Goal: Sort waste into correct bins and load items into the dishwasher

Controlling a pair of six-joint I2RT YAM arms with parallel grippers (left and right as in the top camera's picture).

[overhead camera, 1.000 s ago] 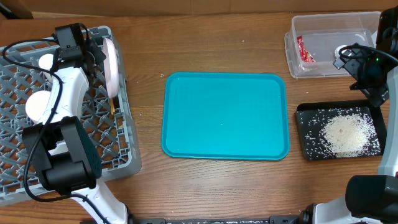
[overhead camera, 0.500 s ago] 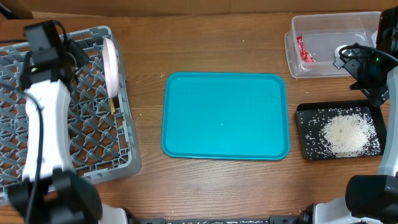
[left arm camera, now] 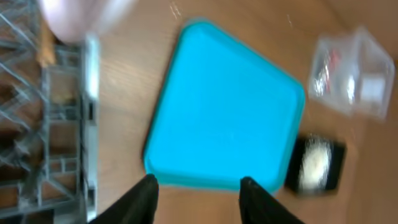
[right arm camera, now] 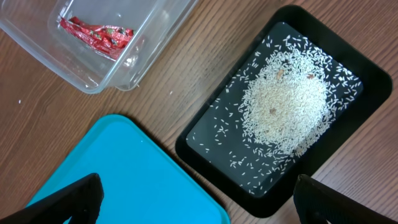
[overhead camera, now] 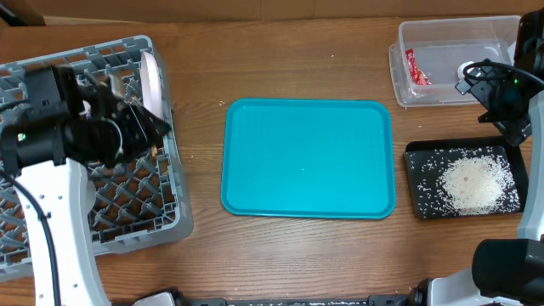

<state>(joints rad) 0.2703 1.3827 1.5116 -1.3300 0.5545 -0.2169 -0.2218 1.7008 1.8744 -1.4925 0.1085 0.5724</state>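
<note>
Overhead. Surface: wooden table, brown grain, with cardboard along the whole far edge. Count:
- one grey dish rack at the left
- one teal tray in the middle, bare
- one clear tub at the far right
- one black tray just nearer than the tub

One large white plate stands on edge in the rack, against its right wall. My left arm lies across the rack. In the tub there is one red wrapper and one white scrap, the scrap partly behind my right arm's cable. The rice grains are heaped in the black tray, with loose ones scattered round the heap.

Left wrist. Picture blurred. My left gripper has its two fingers parted, with nothing between them. Below it are the rack wall at the left, the teal tray in the centre, and the tub and black tray far off to the right.

Right wrist. My right gripper has its fingers spread wide, at the two lower corners of the frame, and is empty. It hangs over bare wood between the teal tray's corner and the black tray. The wrapper lies in the tub at the upper left. The rice is nearly all inside the black tray.
</note>
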